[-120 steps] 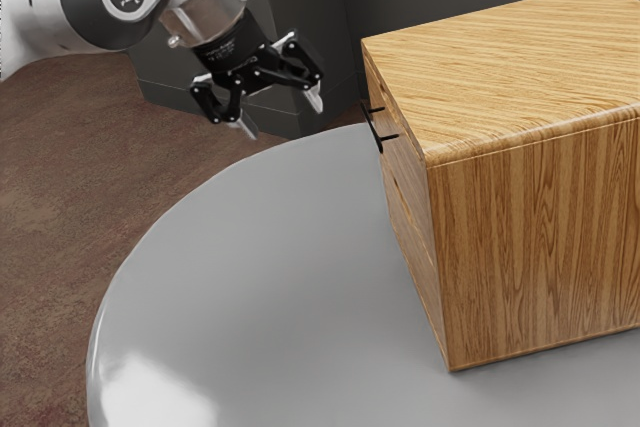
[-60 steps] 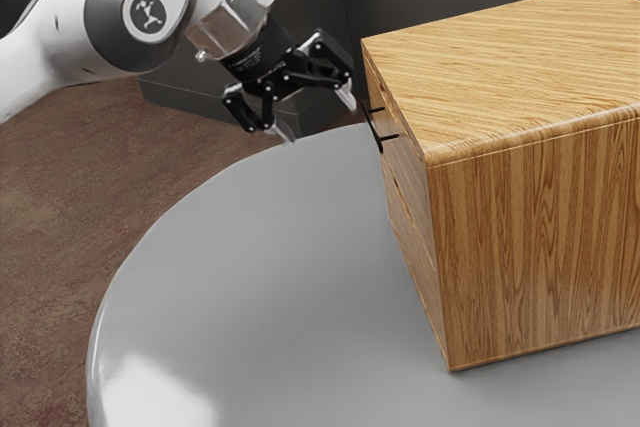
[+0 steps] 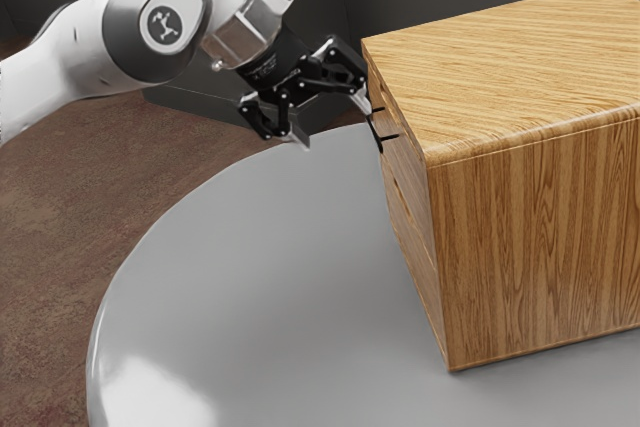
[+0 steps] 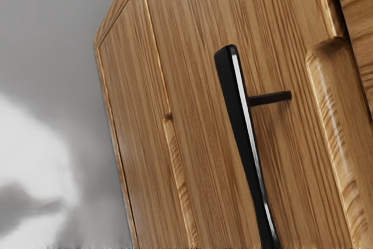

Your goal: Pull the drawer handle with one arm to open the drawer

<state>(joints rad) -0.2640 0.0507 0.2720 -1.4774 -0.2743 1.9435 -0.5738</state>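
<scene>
Exterior view: gripper (image 3: pixel 332 119) spread wide, just beside the handle (image 3: pixel 381 128).
Handle lies at its 3 o'clock (thin bar); close off-centre and your pinch may slip.

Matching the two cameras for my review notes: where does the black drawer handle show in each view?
Exterior view: drawer handle on the wooden cabinet front, near its top edge.
Wrist view: drawer handle stands off the drawer front on a post.
Shared landmark: the wooden cabinet.
</scene>
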